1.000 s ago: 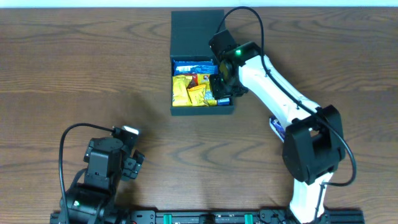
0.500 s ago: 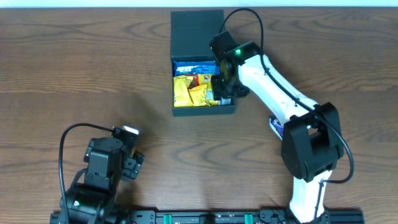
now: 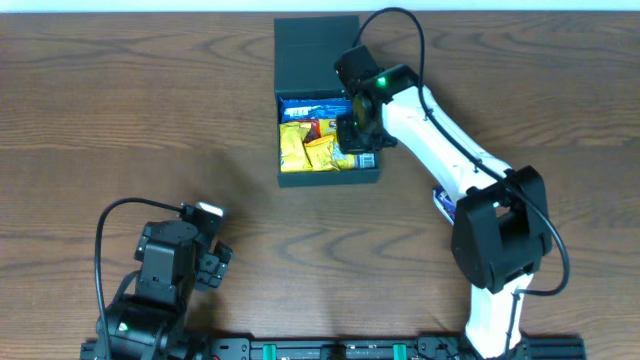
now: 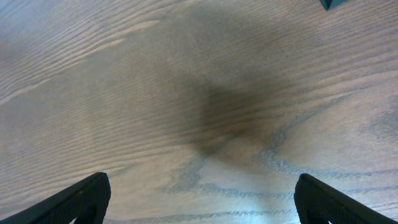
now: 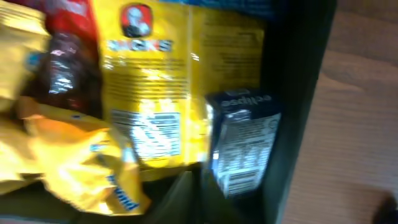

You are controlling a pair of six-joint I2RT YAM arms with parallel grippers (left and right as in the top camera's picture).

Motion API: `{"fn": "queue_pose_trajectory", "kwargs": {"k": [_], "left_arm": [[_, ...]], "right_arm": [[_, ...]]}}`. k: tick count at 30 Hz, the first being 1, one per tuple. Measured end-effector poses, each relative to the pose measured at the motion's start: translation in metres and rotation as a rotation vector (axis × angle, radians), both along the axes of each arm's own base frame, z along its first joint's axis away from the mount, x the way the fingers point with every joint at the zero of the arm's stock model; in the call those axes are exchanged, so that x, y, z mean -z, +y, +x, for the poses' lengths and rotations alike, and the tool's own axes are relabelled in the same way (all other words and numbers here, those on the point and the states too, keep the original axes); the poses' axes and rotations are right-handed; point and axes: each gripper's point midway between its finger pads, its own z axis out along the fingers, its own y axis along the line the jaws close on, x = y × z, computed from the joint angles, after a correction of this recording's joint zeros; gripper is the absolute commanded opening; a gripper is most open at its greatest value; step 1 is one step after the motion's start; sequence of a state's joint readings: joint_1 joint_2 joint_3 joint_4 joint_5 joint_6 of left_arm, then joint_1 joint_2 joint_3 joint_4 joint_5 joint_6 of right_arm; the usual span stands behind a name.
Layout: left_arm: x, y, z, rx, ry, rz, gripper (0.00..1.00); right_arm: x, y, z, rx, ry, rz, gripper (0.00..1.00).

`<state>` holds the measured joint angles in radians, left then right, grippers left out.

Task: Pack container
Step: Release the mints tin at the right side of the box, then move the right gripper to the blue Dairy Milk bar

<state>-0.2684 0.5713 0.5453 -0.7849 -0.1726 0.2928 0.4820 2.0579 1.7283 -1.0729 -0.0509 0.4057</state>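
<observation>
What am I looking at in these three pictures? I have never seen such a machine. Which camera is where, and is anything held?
It is a robot with two arms at a wooden table. One picture looks down from above. The other two come from a camera on each wrist. The right gripper reaches into the open dark box, which holds yellow packets and a small dark blue pack. Its jaws are shut, and I see nothing between them. The left gripper hangs over bare wood, jaws wide open, holding nothing.
</observation>
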Motion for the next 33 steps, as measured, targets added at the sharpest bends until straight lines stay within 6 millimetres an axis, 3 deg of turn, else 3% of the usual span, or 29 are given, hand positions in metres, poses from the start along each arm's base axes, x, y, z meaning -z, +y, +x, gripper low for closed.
{"fn": "queue_pose_trajectory", "kwargs": {"k": [4, 7, 11, 16, 18, 20, 23, 24, 26, 33], "left_arm": [[0.0, 0.0, 0.0, 0.0, 0.0, 0.0, 0.95], [0.0, 0.0, 0.0, 0.0, 0.0, 0.0, 0.95], [0.0, 0.0, 0.0, 0.0, -0.001, 0.0, 0.95], [0.0, 0.0, 0.0, 0.0, -0.001, 0.0, 0.95], [0.0, 0.0, 0.0, 0.0, 0.0, 0.0, 0.95], [0.0, 0.0, 0.0, 0.0, 0.0, 0.0, 0.95], [0.0, 0.0, 0.0, 0.0, 0.0, 0.0, 0.95], [0.0, 0.0, 0.0, 0.0, -0.001, 0.0, 0.95], [0.0, 0.0, 0.0, 0.0, 0.0, 0.0, 0.95], [0.0, 0.0, 0.0, 0.0, 0.0, 0.0, 0.95]], "right_arm": [[-0.016, 0.01, 0.005, -0.016, -0.043, 0.024, 0.02], [-0.043, 0.009, 0.001, -0.027, -0.087, 0.04, 0.01], [-0.1, -0.014, -0.017, -0.016, -0.18, 0.008, 0.06], [-0.138, -0.051, -0.049, 0.035, -0.192, -0.057, 0.2], [-0.145, -0.065, -0.055, 0.081, -0.191, -0.07, 0.22], [-0.151, -0.078, -0.057, 0.138, -0.202, -0.077, 0.31], [-0.156, -0.102, -0.07, 0.205, -0.216, -0.104, 0.56], [-0.157, -0.107, -0.075, 0.213, -0.222, -0.111, 0.6], [-0.156, -0.115, -0.089, 0.176, -0.224, -0.131, 0.88], [-0.127, -0.141, -0.142, -0.069, -0.178, -0.228, 0.99]]}}
